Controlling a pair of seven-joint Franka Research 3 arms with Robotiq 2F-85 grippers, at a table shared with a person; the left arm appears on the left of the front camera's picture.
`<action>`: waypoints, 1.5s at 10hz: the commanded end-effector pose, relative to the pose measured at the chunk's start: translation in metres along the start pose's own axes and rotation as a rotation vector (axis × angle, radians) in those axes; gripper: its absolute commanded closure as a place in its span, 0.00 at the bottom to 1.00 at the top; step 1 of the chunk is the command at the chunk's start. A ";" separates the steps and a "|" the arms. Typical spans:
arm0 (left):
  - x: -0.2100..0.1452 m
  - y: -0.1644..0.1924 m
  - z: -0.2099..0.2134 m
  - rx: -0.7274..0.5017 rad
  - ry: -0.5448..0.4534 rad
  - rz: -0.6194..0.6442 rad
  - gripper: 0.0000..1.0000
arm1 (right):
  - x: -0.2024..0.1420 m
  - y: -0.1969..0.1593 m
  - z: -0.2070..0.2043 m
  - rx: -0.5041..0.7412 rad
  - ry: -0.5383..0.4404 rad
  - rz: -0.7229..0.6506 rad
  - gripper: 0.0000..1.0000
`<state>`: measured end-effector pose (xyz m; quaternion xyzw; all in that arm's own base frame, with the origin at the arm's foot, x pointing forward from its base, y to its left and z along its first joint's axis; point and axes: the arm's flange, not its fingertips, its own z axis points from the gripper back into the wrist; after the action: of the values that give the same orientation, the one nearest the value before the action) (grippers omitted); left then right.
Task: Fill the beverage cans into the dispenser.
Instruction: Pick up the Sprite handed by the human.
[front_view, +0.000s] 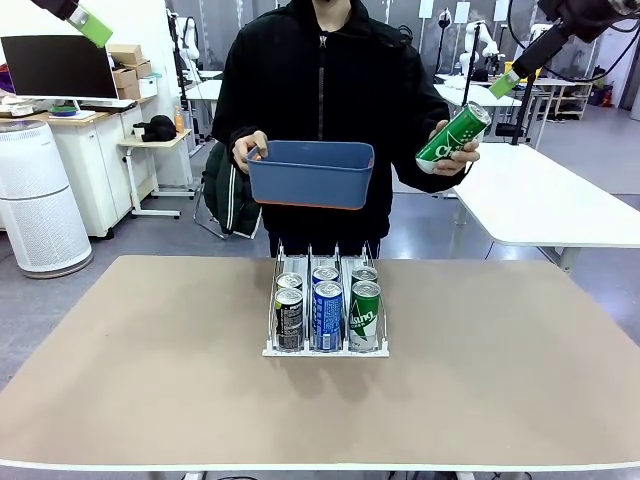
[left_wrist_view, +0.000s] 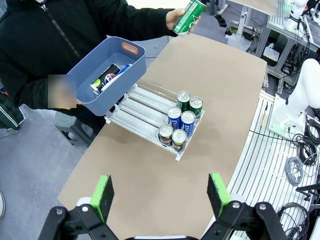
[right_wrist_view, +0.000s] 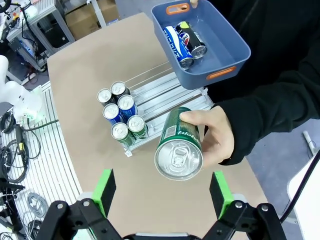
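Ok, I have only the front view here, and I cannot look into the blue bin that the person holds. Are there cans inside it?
Observer: Yes. From the right wrist view, the blue bin holds at least a blue can and a dark can, both lying on their sides.
Operator: And behind the six cans, is there room?
Observer: Yes. The three lanes of the dispenser are bare from the back row up to the person's end.
Operator: Is the right gripper ready for the green can?
Observer: The right gripper is open with nothing between its pads. The green can in the person's hand points its silver top toward it.
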<state>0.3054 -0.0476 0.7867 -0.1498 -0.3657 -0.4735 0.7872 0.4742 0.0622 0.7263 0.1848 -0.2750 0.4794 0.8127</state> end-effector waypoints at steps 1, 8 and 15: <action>-0.001 0.001 -0.001 0.006 0.004 0.001 0.00 | 0.005 -0.005 -0.006 -0.011 0.025 -0.006 0.00; -0.001 0.001 -0.001 0.006 0.004 0.001 0.00 | 0.009 -0.012 -0.036 -0.023 0.034 -0.017 0.00; -0.001 0.001 -0.001 0.006 0.004 0.001 0.00 | 0.007 -0.020 -0.067 0.042 0.047 -0.046 0.00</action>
<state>0.3054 -0.0476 0.7867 -0.1498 -0.3657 -0.4735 0.7872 0.5118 0.0928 0.6799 0.1905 -0.2446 0.4813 0.8199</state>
